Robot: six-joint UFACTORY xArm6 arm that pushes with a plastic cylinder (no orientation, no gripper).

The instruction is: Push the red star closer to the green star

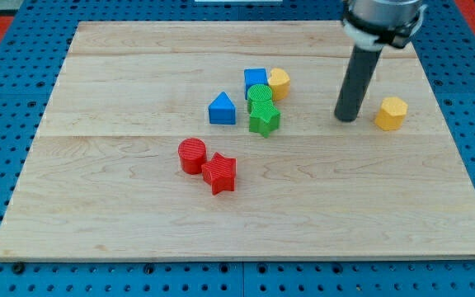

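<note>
On the pale wooden board (97,190), the ridged red plastic star (219,173) lies touching a red cylinder (191,155), well apart from the green plastic star (263,118) up-right, while my tip (347,117), a jawless dark rod, rests just left of a yellow hexagonal block (391,113).

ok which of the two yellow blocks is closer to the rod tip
The yellow block alone at the view's right, just right of my tip. The other yellow block sits in the central cluster, farther left.

Bright even light, soft short shadows, perhaps slightly blurred
</note>
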